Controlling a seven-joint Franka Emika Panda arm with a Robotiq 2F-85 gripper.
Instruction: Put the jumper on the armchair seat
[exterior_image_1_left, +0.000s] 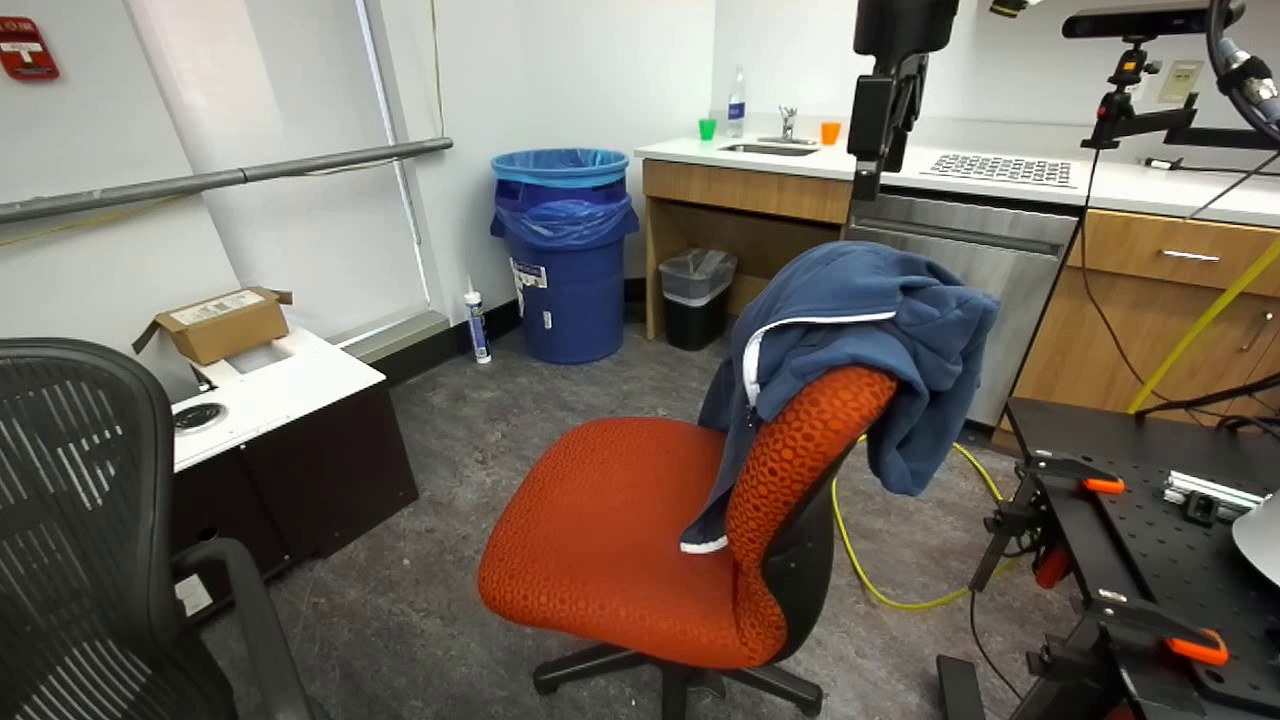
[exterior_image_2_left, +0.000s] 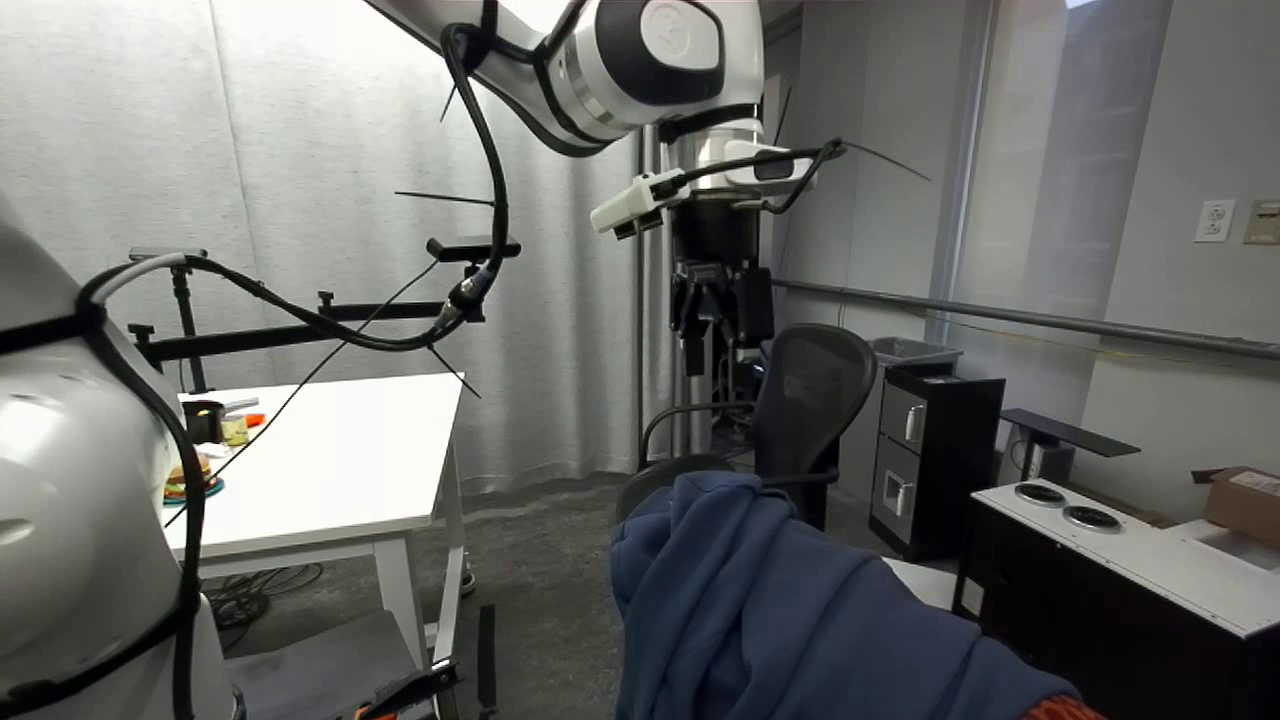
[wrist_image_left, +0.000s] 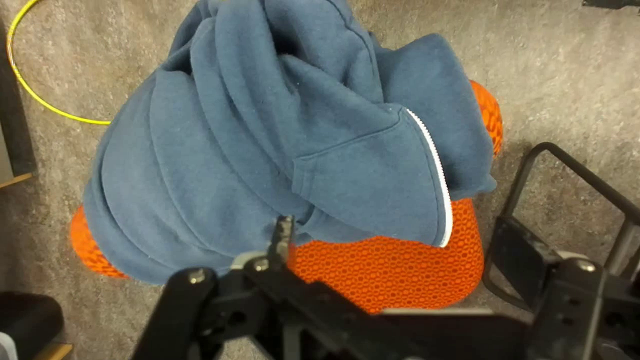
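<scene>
Can see, on the orange-red swivel office chair (exterior_image_1_left: 660, 590), the blue zip-front jumper (exterior_image_1_left: 870, 285) slung over the backrest (exterior_image_1_left: 815, 435), below the gripper (wrist_image_left: 402, 239) and apart from its fingers (wrist_image_left: 522, 255). Can see those spread wide, gripping nothing, and in the wrist view framing the jumper's front edge and part of the seat (wrist_image_left: 390, 277). Note soft, rumpled folds, and a white zip (wrist_image_left: 444, 190) along that edge. Cannot follow the fabric past the wrist view's top border, nor judge contact between its white-trimmed hanging end (exterior_image_1_left: 704, 546) and the seat.
</scene>
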